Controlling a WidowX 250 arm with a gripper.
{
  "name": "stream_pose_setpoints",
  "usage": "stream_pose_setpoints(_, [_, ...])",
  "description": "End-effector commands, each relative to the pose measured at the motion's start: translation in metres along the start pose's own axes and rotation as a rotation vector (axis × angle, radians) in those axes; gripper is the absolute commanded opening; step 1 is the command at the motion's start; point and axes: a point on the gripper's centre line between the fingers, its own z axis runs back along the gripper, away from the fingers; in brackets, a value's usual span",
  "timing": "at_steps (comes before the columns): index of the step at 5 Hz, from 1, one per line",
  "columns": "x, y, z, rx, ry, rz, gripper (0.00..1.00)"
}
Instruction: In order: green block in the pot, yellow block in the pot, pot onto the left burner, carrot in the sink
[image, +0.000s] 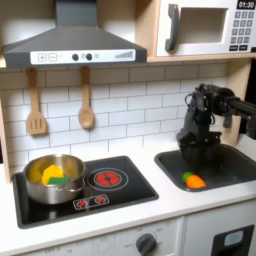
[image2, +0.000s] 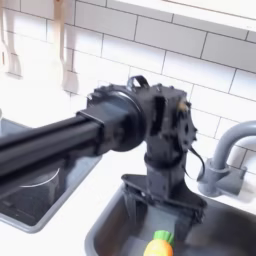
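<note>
White-tiled toy kitchen. Dark grey rectangular sink (image: 215, 170) holds the small orange toy carrot (image: 193, 181). Shiny silver pot (image: 53, 178) containing yellow block (image: 50, 173) and green block (image: 58, 180) covers one red-ringed burner. Black gripper (image: 207, 138) hangs above the sink, jaws' state unclear; a low retreat might clip the faucet (image2: 222, 155).

orange carrot (image: 194, 181), silver pot (image: 52, 178), red-ringed burner (image: 107, 179)

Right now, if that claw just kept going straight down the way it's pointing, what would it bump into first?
Probably the sink floor. The gripper points down into the basin, with the carrot lying slightly nearer the camera in the second exterior view; depth is unclear.
</note>
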Motion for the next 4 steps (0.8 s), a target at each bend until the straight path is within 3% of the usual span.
stream_pose_setpoints(1, [-0.009, 0.03, 0.035, 0.044, -0.074, 0.112, 1.0])
stream_pose_setpoints(2, [-0.024, 0.046, 0.04, 0.029, -0.053, 0.196, 1.0])
stream_pose_setpoints(3, [-0.024, 0.048, 0.04, 0.051, -0.055, 0.188, 1.0])
stream_pose_setpoints(4, [-0.025, 0.049, 0.04, 0.048, -0.051, 0.193, 1.0])
